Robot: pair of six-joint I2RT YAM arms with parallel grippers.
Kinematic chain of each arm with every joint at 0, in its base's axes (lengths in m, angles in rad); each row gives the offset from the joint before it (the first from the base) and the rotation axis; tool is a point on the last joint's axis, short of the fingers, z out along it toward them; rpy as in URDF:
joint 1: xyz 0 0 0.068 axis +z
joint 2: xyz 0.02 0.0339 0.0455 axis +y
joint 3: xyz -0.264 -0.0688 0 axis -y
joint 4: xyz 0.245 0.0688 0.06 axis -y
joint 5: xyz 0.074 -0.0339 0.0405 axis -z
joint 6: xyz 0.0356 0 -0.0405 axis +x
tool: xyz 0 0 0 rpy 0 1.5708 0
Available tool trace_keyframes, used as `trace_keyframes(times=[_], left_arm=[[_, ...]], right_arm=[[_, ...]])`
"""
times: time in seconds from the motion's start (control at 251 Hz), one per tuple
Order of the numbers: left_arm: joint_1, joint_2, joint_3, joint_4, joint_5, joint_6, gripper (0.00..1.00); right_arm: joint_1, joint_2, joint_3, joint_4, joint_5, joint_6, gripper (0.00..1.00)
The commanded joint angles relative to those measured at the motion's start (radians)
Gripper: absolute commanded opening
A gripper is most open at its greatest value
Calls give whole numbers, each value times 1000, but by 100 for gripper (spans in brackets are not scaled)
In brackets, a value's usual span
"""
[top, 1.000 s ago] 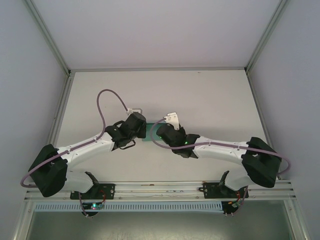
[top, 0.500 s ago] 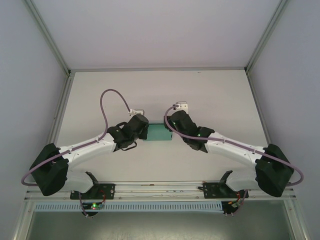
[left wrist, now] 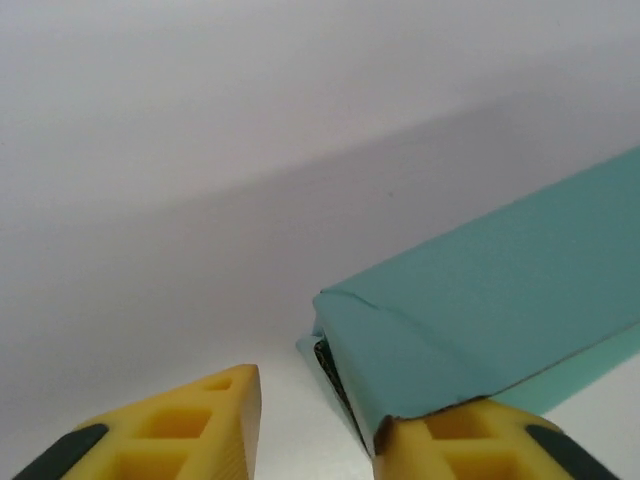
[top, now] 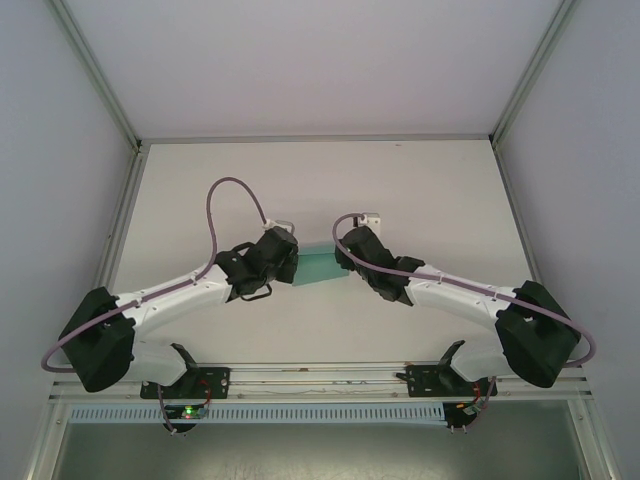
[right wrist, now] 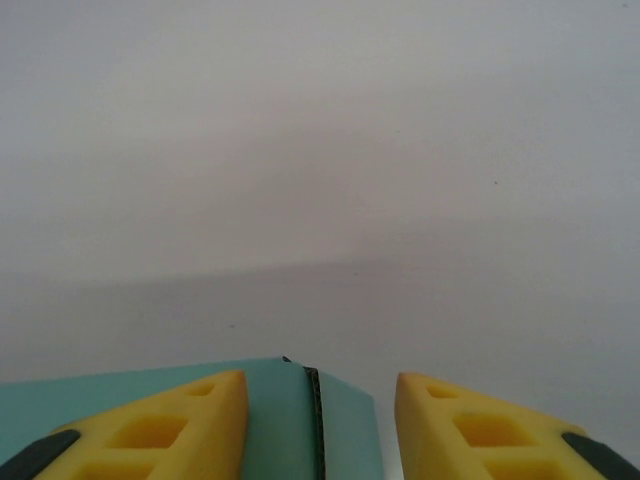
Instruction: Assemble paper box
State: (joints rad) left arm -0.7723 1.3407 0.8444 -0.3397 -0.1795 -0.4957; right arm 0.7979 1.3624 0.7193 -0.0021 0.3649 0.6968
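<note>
The paper box (top: 320, 267) is a teal-green folded box lying on the white table between my two grippers. My left gripper (top: 287, 260) is at its left end. In the left wrist view the box (left wrist: 500, 300) shows a partly folded end flap with a dark slit, resting against the right fingertip (left wrist: 480, 445), and the left gripper (left wrist: 320, 430) stands open over bare table. My right gripper (top: 348, 248) is at the box's right end. In the right wrist view the box end (right wrist: 300, 420) lies between the open jaws of the right gripper (right wrist: 320, 420), apart from the right finger.
The white table (top: 430, 200) is walled by grey panels, with metal rails along the left and right sides. A framing rail (top: 320, 378) and both arm bases run along the near edge. Purple cables loop over both wrists.
The right gripper has drawn back from over the box to its right end, leaving more teal card showing between the grippers. The left gripper has shifted slightly to the right.
</note>
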Motion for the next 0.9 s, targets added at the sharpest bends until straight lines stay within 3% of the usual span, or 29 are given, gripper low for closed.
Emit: trace_keyframes(times=[0.0, 0.072, 0.279, 0.335, 0.455, 0.65, 0.894], left_arm=[[-21, -32, 29, -124, 121, 64, 46], [-21, -59, 43, -141, 142, 84, 58], [-22, -83, 85, -159, 245, 90, 77], [-20, -82, 101, -167, 217, 53, 86], [18, -60, 143, -209, 128, -67, 90], [132, -8, 86, -107, 238, -145, 86], [191, -19, -67, -8, 321, -196, 75]], right_arm=[[3, 30, -51, -61, -35, 45, 42], [2, 33, -61, -59, -35, 52, 41], [-3, 38, -85, -60, -31, 64, 34], [-6, 40, -91, -60, -33, 65, 34], [-14, 46, -101, -56, -49, 63, 34], [-22, 50, -106, -55, -63, 52, 33], [-32, 40, -137, -47, -64, 68, 33]])
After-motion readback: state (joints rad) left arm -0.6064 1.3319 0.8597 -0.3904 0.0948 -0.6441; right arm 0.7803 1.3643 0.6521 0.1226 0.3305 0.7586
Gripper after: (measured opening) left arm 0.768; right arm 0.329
